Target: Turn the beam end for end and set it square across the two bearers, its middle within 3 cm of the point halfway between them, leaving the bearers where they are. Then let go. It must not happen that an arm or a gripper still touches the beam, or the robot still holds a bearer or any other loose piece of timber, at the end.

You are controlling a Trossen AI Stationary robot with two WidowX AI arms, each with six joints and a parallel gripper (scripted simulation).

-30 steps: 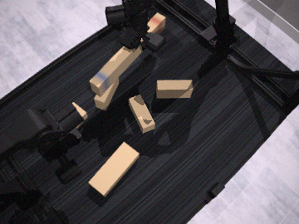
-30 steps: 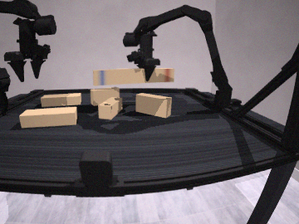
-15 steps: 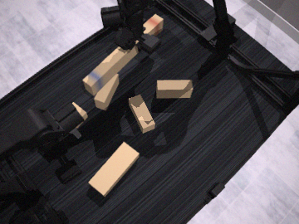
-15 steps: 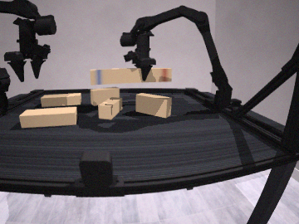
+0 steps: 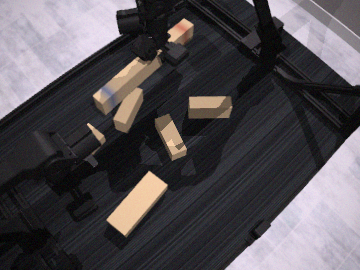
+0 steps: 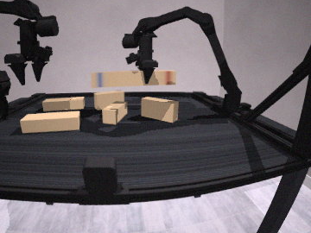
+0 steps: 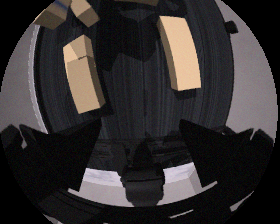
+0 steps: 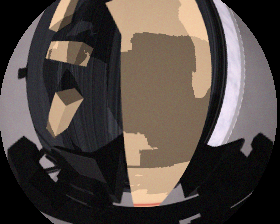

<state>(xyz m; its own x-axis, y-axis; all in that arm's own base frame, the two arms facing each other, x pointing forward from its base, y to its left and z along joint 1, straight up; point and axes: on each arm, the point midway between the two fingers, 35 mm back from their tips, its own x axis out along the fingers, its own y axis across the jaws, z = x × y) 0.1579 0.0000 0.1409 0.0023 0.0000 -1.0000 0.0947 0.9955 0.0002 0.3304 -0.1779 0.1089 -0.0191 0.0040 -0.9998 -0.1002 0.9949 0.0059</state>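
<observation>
While the right hand [image 5: 161, 54] [image 6: 148, 82] [image 8: 150, 131] grips it, the beam [image 5: 131, 75] [image 6: 121, 78] [image 7: 51, 16] [image 8: 160, 100] lies level, blue end [image 5: 106, 95] [image 6: 100, 79] [image 7: 62, 4] nearer the open left hand [image 5: 87, 182] [image 6: 31, 83] [image 7: 141, 122].

Top: set above the table [image 5: 225, 182] [image 6: 173, 157] [image 7: 142, 90] [image 8: 100, 100], facing steeply down, table running diagonally. Exterior: beyond 1 edge, facing across at a low angle. 2 wrist views: closer, facing down; right nearest the beam [image 5: 127, 77] [image 6: 118, 78] [image 7: 50, 19] [image 8: 160, 90]. Top and exterior share both.
</observation>
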